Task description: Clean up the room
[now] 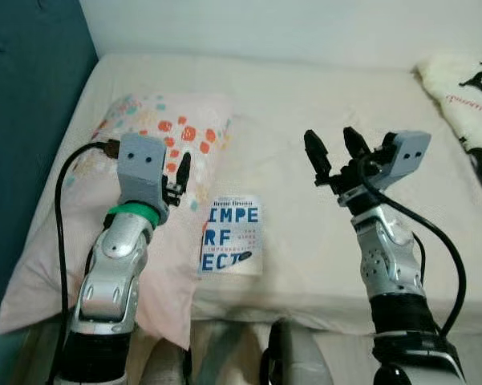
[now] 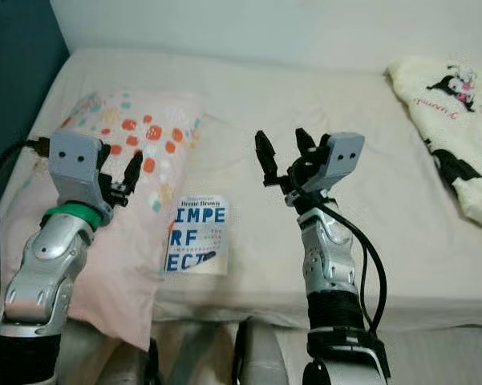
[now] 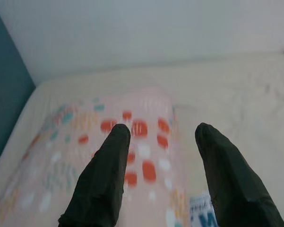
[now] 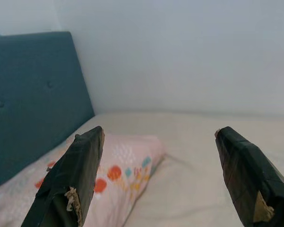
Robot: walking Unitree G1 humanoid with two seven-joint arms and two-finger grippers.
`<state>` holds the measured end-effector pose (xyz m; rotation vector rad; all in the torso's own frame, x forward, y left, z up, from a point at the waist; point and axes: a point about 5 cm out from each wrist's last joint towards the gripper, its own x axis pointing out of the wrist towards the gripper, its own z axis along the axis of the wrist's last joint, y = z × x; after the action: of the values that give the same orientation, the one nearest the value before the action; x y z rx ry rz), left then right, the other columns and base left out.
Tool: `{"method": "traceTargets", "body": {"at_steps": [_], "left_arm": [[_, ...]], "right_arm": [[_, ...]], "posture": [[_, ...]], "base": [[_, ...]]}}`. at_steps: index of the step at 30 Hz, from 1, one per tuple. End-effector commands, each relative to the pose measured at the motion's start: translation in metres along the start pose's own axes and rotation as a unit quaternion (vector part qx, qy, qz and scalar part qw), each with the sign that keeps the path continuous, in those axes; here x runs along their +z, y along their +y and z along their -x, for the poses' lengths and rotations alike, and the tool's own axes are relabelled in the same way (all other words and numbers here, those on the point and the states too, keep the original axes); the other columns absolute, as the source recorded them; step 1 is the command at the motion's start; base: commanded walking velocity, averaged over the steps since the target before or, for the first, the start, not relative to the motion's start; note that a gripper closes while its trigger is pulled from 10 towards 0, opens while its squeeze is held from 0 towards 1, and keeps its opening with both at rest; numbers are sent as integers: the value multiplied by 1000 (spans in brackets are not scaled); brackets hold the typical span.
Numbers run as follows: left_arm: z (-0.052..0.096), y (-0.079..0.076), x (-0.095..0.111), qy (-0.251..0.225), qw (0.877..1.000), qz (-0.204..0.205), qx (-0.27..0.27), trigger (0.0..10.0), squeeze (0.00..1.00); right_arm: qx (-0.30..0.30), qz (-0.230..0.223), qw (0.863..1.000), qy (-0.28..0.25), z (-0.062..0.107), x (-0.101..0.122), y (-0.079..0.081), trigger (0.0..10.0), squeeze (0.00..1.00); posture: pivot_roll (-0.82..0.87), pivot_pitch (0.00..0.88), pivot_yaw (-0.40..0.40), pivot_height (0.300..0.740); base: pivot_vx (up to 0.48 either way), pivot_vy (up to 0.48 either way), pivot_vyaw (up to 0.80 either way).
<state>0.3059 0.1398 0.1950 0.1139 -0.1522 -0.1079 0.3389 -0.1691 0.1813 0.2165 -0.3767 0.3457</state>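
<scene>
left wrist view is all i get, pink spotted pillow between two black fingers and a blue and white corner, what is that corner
Observer: It is a white paperback book with blue lettering, lying flat on the cream bed sheet beside the pink pillow with orange and teal spots.
Operator: where's my other arm
Observer: The right pincer hovers open above the bare sheet, to the right of the book and holding nothing.
Operator: anything else on the bed
Observer: A cream blanket with black cartoon prints lies bunched at the far right edge.
Operator: is my left pincer touching the pillow
Observer: The left pincer is open over the pillow's right edge; it is not touching it.
</scene>
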Motion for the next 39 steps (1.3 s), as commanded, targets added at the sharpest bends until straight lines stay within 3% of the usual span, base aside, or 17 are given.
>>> {"method": "traceTargets", "body": {"at_steps": [1,8,17,25,39], "left_arm": [[0,-4,-3,3,1000,4,-5,10000,0],[-6,-20,-1,-3,999,9,-36,10000,0],[-2,-23,-10,1,998,-7,-56,10000,0],[1,-27,-17,9,997,-9,-72,10000,0],[5,-29,-26,19,997,-6,-76,10000,0]], "right_arm": [[-3,2,1000,10,3,-3,-1,10000,0],[-9,0,1000,18,5,-4,-2,10000,0],[-5,-25,999,40,6,-11,6,10000,0],[-2,-16,999,46,6,-12,6,10000,0],[-3,-20,998,59,9,-14,6,10000,0]], "posture": [[-5,0,-43,697],[-10,0,-40,726],[-5,0,-39,726],[-9,0,-41,726],[-7,0,-48,726]], "base": [[0,0,0],[0,0,0],[0,0,0],[0,0,0],[0,-382,0]]}}
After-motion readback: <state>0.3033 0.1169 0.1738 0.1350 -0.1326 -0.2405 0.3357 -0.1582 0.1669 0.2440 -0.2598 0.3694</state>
